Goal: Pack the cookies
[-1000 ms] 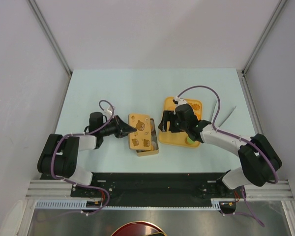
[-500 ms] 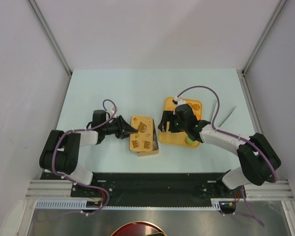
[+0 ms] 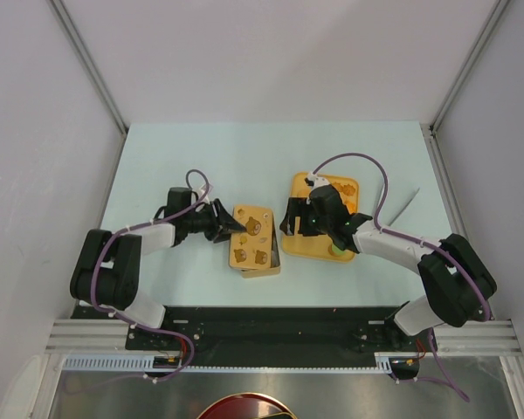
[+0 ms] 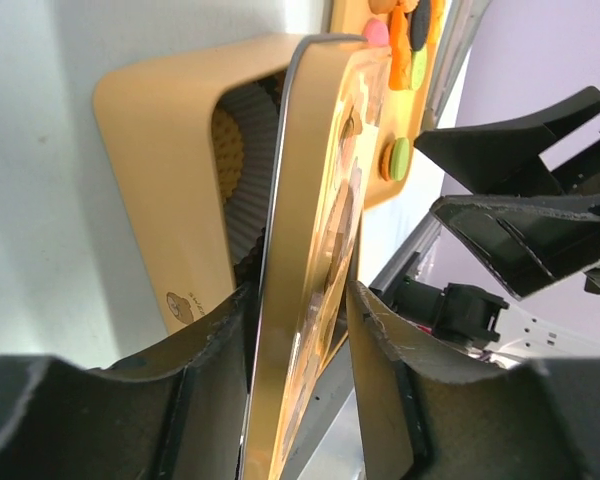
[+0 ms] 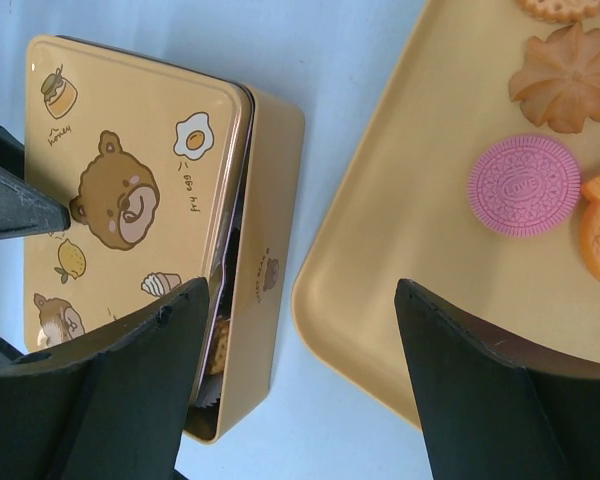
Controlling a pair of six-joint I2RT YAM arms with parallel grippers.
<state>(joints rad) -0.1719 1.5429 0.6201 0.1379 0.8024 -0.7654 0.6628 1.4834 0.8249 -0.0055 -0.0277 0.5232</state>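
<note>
An orange lid (image 3: 251, 234) printed with bears lies askew on the orange box (image 3: 264, 267), leaving a gap along one side. My left gripper (image 3: 233, 229) is open and straddles the lid's left edge (image 4: 310, 200), with a gap at one finger. Inside the box I see a white paper cup (image 4: 245, 150) and a cookie (image 5: 218, 345). My right gripper (image 5: 300, 290) is open and empty over the gap between the box (image 5: 265, 250) and the orange tray (image 3: 306, 243). On the tray lie cookies: a pink one (image 5: 523, 185), an orange flower-shaped one (image 5: 570, 78) and a green one (image 3: 337, 248).
The box and tray sit close together mid-table, with the right gripper (image 3: 286, 225) between them. In the left wrist view the right arm's black fingers (image 4: 520, 215) hang just beyond the lid. A thin grey strip (image 3: 403, 203) lies at the right of the tray.
The left gripper's jaws have opened around the lid's edge, and the left arm has swung slightly farther back. The lid has settled a little on the box. The right arm has barely moved.
</note>
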